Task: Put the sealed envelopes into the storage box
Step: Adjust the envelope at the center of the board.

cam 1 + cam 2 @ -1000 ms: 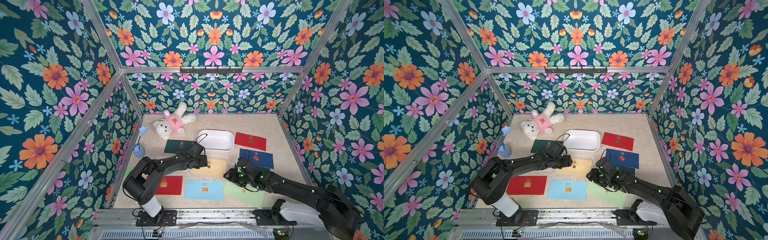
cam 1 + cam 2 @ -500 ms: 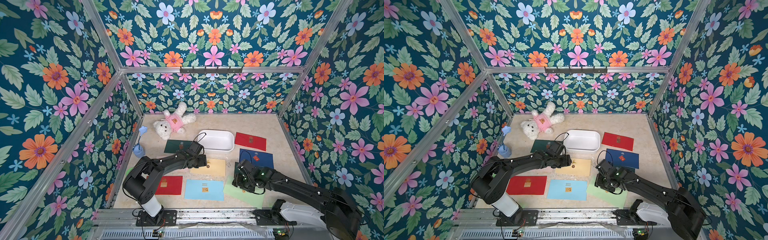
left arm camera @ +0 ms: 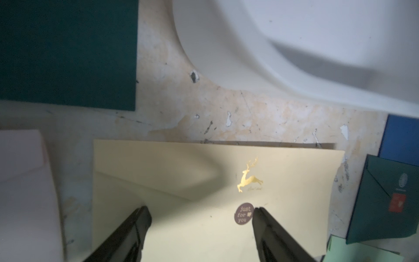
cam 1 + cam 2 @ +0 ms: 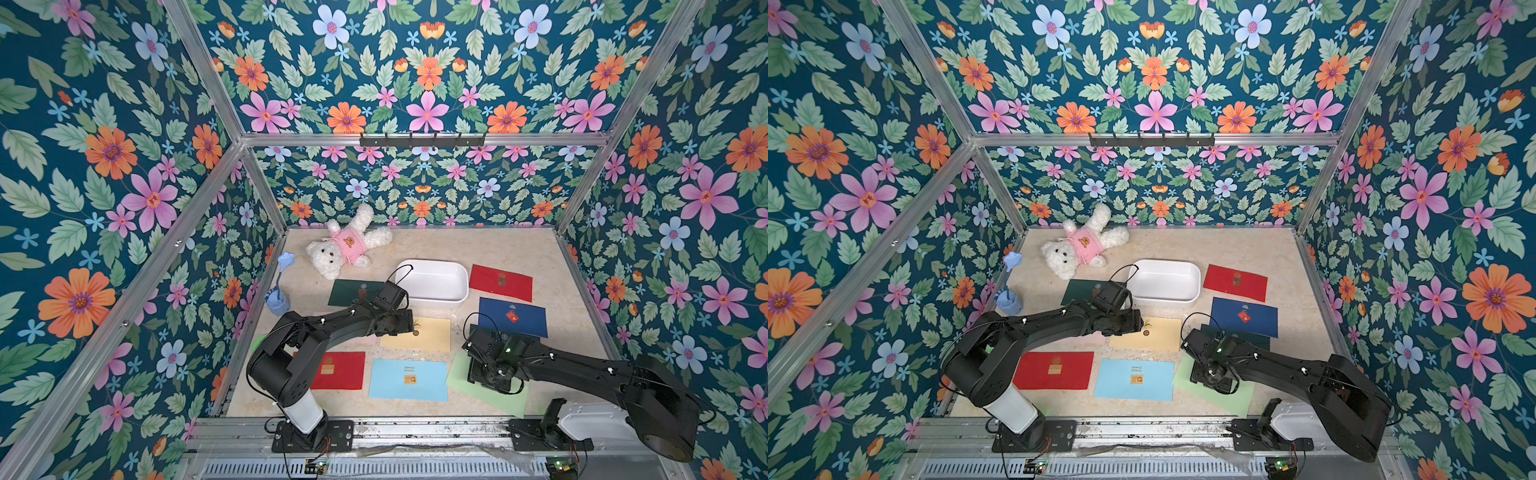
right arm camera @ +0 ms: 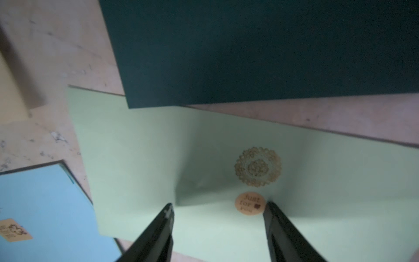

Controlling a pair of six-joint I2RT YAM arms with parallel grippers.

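Swinging back from beside the yellow envelope (image 3: pixel 181 163), your right gripper (image 5: pixel 220 205) now hangs directly over the light green envelope (image 5: pixel 136 140). Its fingers are apart, wider than a second ago, and hold nothing; the round sticker seal (image 5: pixel 249 203) sits just inside one fingertip. A dark green envelope (image 5: pixel 249 45) lies over that sheet's far edge, ahead of the tips, so a lift could drag it along. Your left gripper (image 3: pixel 201 209) has barely shifted. Its jaws are apart and empty above the yellow envelope, with the storage box (image 3: pixel 226 56) just beyond its tips. Both top views show nothing in the box. You seem to have both arms staged for a pick, and every envelope has yet to go in.
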